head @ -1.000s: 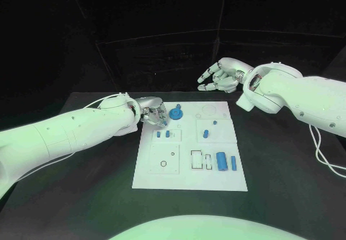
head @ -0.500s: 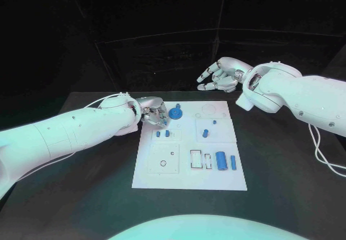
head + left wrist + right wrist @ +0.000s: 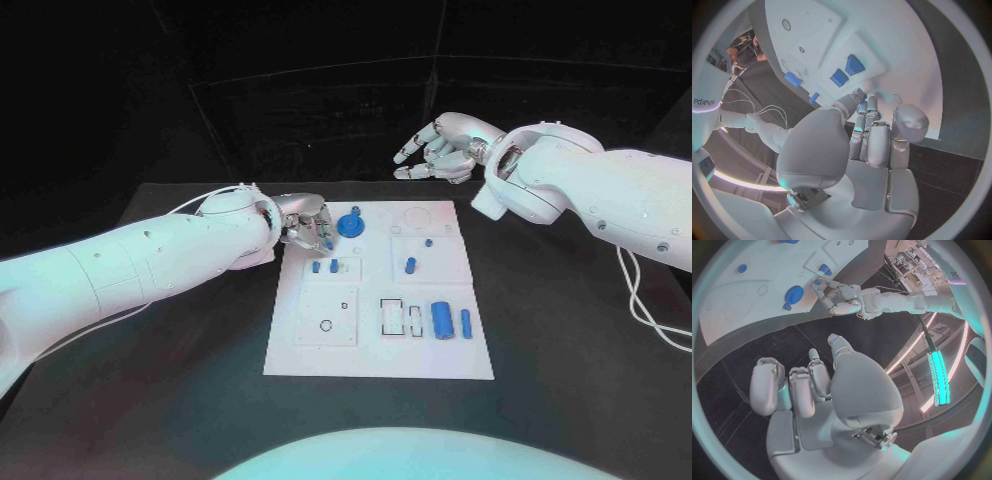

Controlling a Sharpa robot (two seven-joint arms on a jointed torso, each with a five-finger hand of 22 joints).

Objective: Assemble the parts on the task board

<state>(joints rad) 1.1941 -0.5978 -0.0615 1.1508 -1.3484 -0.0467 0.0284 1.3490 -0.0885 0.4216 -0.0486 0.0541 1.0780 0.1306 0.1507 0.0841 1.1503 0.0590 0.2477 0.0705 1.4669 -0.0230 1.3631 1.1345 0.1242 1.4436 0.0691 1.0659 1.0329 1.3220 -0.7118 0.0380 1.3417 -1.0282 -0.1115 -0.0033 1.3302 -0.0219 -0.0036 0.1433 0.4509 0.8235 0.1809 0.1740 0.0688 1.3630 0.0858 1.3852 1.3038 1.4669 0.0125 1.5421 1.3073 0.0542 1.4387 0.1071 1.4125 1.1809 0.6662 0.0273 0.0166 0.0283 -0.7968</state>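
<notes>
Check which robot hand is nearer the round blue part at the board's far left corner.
Left. The left robot hand sits right beside the round blue part, fingers almost touching. The right robot hand hovers beyond the task board, well apart.

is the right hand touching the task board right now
Apart. In the head view the right hand hangs beyond the far edge of the task board; the right wrist view shows dark table between them.

Partial lettering "sharpa" on white robot body (image 3: 706, 101); rest illegible.
</notes>
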